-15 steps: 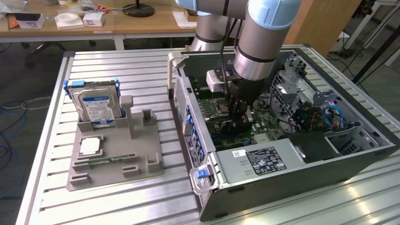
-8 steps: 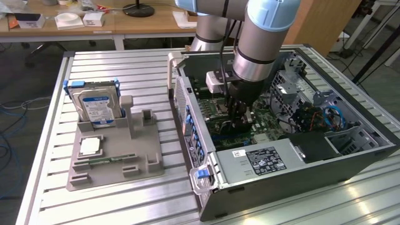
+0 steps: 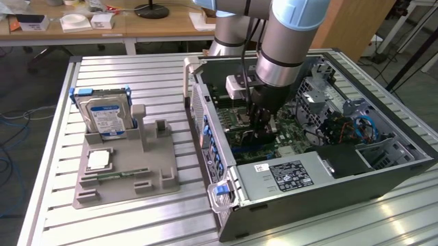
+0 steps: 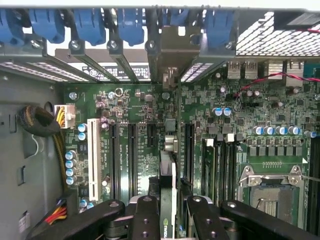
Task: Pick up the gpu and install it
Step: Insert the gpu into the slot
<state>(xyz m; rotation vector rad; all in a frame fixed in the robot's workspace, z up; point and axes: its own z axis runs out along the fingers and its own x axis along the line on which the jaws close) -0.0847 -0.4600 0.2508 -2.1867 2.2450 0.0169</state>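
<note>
Inside the open computer case [image 3: 383, 169] at centre-right of the exterior view, the gripper [image 3: 263, 134] is clamped on the gpu [image 4: 168, 195], a thin dark card held on edge just above the green motherboard [image 4: 140, 105]. In the wrist view the card runs up the middle between the black fingers [image 4: 146, 217], its metal bracket end toward the rear slot covers [image 4: 120, 37]. The card looks light and rigid but fragile, best gripped by its flat faces near the top edge. A hard drive [image 3: 104, 115] stands in the grey fixture [image 3: 123, 171] at left.
</note>
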